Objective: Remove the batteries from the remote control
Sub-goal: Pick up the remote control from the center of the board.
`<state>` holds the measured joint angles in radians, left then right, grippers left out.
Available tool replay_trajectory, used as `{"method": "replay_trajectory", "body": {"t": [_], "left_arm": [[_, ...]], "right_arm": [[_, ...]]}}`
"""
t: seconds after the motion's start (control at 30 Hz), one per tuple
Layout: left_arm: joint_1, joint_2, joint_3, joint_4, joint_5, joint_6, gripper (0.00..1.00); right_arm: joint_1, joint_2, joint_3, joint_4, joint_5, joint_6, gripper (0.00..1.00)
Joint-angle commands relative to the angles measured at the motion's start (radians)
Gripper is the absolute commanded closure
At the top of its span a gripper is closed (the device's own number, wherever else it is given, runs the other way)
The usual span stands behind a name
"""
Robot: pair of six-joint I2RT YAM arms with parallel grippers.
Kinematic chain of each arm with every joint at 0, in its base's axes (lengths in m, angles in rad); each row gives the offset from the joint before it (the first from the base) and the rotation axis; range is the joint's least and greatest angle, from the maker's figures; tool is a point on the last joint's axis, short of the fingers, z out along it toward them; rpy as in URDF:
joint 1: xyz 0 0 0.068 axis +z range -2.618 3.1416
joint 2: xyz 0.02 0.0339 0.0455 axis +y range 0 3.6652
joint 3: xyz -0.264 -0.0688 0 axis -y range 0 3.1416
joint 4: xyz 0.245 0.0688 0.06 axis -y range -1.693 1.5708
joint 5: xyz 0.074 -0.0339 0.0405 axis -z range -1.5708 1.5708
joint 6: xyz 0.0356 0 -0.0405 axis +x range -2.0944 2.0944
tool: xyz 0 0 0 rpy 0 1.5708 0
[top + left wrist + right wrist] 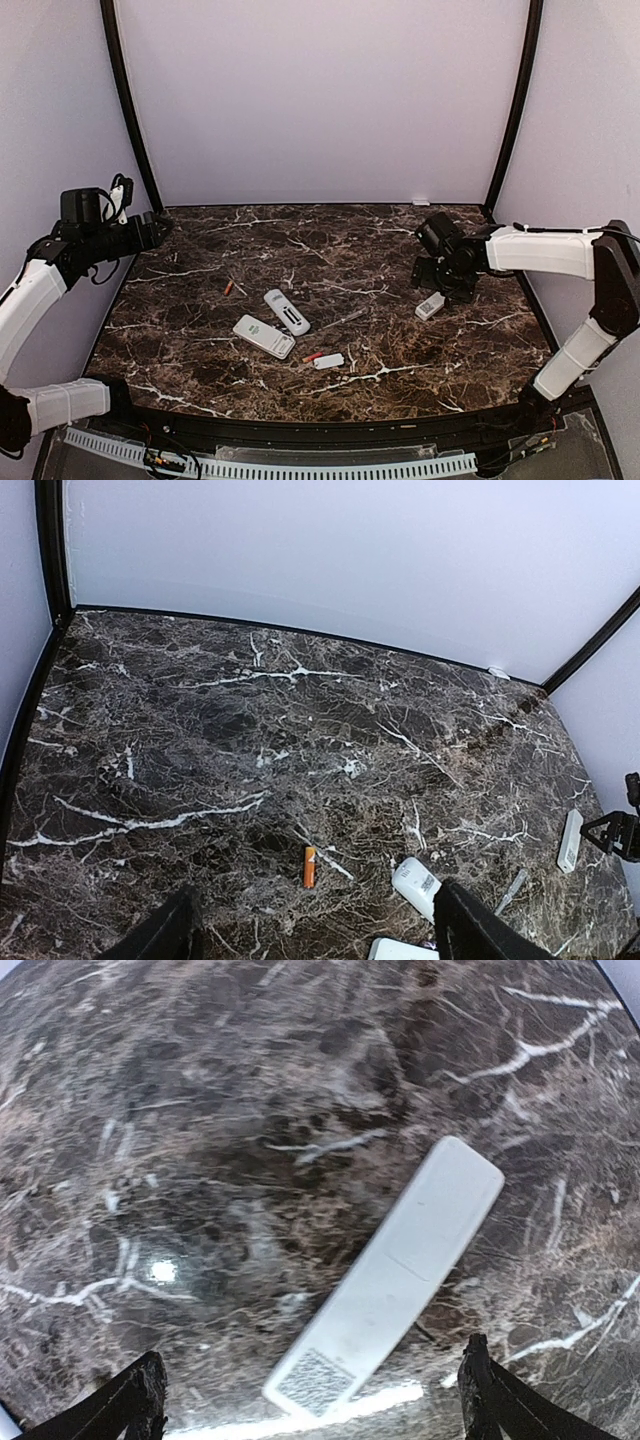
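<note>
you've got two batts showing, both loose on the counter (400, 240). the orange batt (228, 288) is a tiny thin cylinder lying alone, left of centre. from the left wrist cam the same batt (309, 866) looks paler at one end. the red batt (312, 357) is nearer the arms, right by a small white cover (328, 361); can't tell if they touch.

betw. the two batts lie the rear remote (287, 312), w/ a dark strip down its face, and the front remote (264, 336), both white. any print on them is too small to read.

the third remote (395, 1280) lies flat on the right, plain side up. the dark printed patch (315, 1380) at one end is too blurred to read.

right jaws: spread wide over that third remote, fingers (135, 1400) clear of it, holding nothing. left jaws: also wide apart and empty, at the counter's left edge, well apart from the batts.
</note>
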<state>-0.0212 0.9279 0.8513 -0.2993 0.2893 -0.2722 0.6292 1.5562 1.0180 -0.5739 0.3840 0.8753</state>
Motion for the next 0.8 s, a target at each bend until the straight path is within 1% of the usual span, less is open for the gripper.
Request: {"method": "replay_trajectory", "body": {"t": [0.0,0.13,0.47,0.7,0.77], "left_arm": [[0.006,-0.02,-0.017,0.012,-0.005,0.009,0.21],[0.006,-0.021,-0.017,0.011,-0.003,0.009,0.21],[0.006,-0.012,-0.017,0.014,0.007,0.006,0.21],[0.006,-0.011,-0.015,0.017,0.007,0.007,0.21],[0.006,-0.01,-0.015,0.018,0.008,0.006,0.21]], "right_arm": [[-0.043,0.007,-0.043,-0.01,0.017,0.072,0.01],[-0.081,0.051,-0.049,0.004,0.031,0.067,0.03],[-0.095,0.167,-0.022,0.076,0.018,0.048,0.09],[-0.096,0.202,-0.012,0.113,0.001,0.03,0.28],[-0.095,0.207,-0.012,0.123,-0.002,0.025,0.31]]}}
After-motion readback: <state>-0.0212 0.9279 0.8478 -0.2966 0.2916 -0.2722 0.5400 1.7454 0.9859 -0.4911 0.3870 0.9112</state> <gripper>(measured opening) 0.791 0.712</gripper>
